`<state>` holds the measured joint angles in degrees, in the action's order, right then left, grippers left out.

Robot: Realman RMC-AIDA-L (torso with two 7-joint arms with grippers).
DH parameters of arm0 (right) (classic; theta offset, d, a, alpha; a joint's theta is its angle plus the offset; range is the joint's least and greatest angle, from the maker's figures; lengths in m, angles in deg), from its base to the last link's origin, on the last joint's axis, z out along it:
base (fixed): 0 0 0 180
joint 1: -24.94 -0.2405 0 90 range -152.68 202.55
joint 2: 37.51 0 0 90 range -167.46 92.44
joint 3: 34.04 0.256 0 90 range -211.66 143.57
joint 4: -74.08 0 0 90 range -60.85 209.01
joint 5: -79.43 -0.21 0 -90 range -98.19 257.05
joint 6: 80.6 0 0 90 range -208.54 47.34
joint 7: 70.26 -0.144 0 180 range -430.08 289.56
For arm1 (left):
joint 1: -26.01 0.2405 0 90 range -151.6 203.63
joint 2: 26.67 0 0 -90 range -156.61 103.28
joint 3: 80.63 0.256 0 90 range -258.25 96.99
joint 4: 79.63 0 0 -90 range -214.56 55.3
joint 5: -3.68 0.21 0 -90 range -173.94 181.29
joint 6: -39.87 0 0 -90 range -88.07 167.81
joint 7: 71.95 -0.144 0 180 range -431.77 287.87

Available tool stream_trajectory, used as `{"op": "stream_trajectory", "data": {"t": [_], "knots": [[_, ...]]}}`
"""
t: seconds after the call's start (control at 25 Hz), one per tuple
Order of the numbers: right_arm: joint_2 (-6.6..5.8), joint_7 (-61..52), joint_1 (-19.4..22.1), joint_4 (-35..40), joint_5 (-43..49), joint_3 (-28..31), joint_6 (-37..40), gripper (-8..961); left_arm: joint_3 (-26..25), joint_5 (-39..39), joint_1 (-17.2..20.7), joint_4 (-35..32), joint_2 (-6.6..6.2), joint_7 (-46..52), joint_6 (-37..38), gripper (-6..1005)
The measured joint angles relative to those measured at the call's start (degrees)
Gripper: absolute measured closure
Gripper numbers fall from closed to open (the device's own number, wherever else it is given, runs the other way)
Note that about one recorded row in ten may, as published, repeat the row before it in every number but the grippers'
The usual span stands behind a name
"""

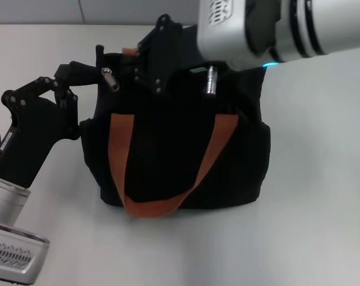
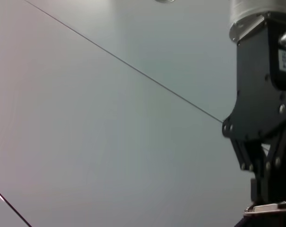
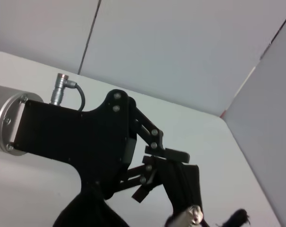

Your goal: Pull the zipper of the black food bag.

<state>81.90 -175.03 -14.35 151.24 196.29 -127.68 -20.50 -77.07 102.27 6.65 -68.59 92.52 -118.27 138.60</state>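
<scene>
Looks like a lab or robot test cell rather than a home. Shows a plain white desk (image 1: 322, 179) with a black bag on it, closed in by bare pale partition panels (image 3: 180, 47) meeting at thin seams. Has a grey side panel (image 3: 275, 118) standing at the desk's edge.

table: white, plain top (image 1: 322, 208)
wall: pale grey panels behind table (image 3: 180, 47)
panel seam: thin dark vertical line (image 3: 90, 35)
</scene>
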Motion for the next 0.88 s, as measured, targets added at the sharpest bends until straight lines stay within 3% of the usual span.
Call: {"op": "stream_trajectory", "data": {"t": [0.28, 0.52, 0.88], "knots": [[-0.04, -1.7, 0.2, -0.1, 0.0, 3.5, 5.3, 935, -0.1, 0.1, 0.1, 0.2, 0.00, -0.1, -0.3, 982], [-0.06, -10.2, -1.4, -0.4, -0.5, 10.6, 13.6, 948, 0.0, 0.3, 1.1, -0.3, -0.01, -3.9, 0.0, 982], [-0.02, -14.5, -1.1, -1.9, -3.5, 11.6, 14.5, 814, 0.2, 1.3, 0.3, -0.6, -0.02, -9.4, 3.0, 982]]}}
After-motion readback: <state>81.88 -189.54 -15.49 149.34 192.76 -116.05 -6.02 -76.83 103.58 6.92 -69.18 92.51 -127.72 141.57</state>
